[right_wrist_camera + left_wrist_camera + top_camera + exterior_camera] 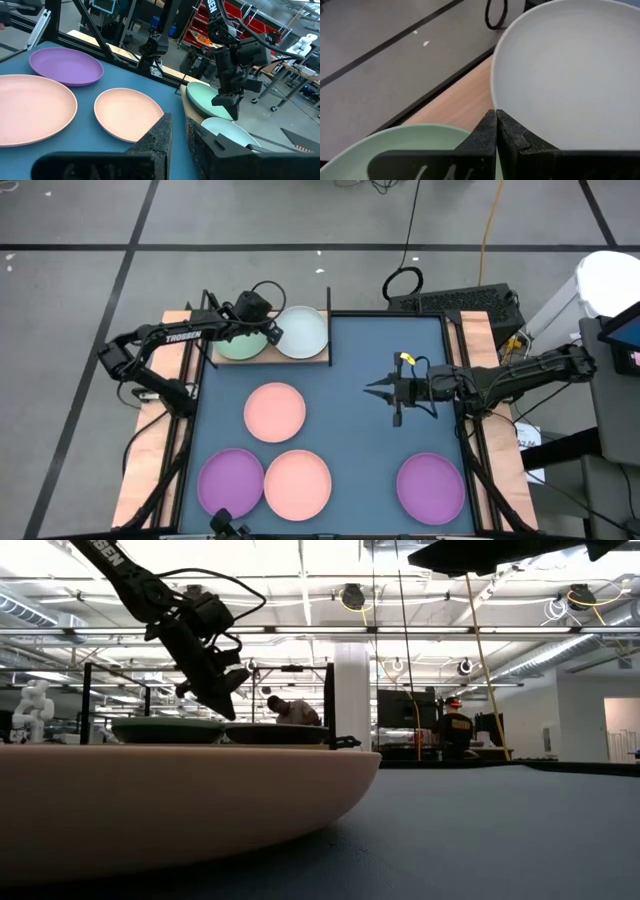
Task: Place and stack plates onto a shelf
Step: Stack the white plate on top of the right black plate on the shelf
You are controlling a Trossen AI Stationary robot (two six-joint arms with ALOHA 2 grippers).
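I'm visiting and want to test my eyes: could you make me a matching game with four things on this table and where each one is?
Things:
1. pale green plate
2. pale blue-white plate
3. lone purple plate
4. right gripper

Places:
A. on the mat, at the right arm's side
B. above the mat's middle, empty
C. on the wooden shelf, beneath the shut left gripper
D. on the shelf, nearer its black corner post

Pairs: 1-C, 2-D, 3-A, 4-B

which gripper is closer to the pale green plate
Left. The left gripper hovers shut right over the pale green plate on the shelf; the right gripper hangs far off above mid-mat.
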